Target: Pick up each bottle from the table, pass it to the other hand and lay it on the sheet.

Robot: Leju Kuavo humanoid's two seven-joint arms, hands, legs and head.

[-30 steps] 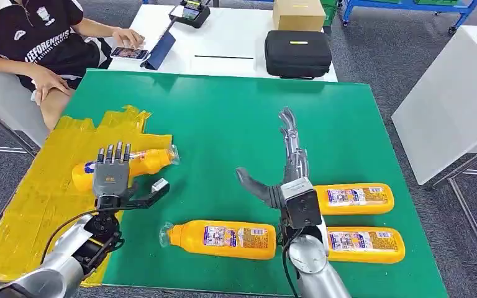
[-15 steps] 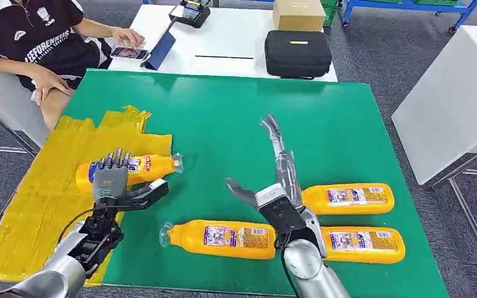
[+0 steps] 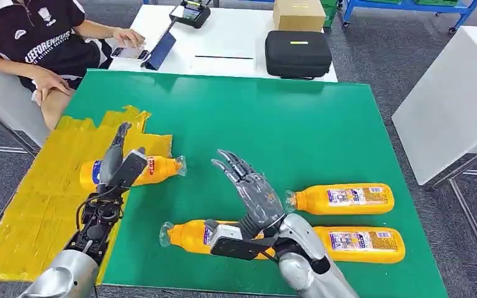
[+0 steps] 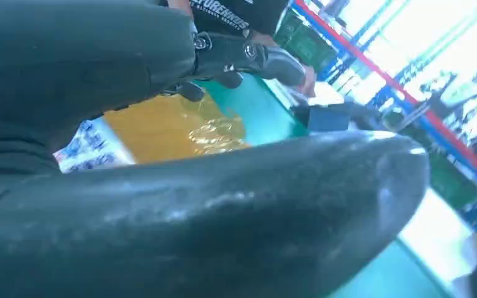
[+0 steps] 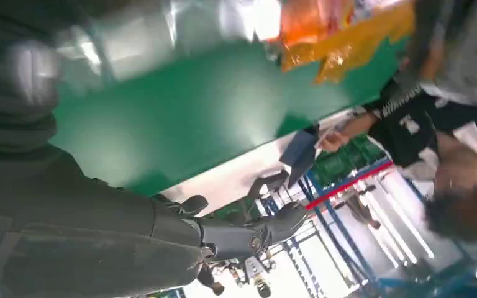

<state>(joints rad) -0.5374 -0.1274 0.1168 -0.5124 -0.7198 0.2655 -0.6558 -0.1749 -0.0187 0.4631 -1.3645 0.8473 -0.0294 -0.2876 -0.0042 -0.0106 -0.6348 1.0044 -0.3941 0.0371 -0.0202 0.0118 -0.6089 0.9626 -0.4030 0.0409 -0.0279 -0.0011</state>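
On the yellow plastic sheet [image 3: 31, 205] one orange bottle [image 3: 155, 167] lies beside the left hand [image 3: 121, 164], grip unclear; right hand [image 3: 248, 198], fingers spread and empty, over the nearest bottle [image 3: 189, 234], might nudge it rolling.

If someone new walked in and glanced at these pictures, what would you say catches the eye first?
Probably the bright green table with four orange bottles lying on it: one on the yellow sheet at the left under the left robot hand, three on the bare green nearer the right. Next, the right robot hand, fingers spread, raised above the nearest bottle. A seated person waits at the far left corner.
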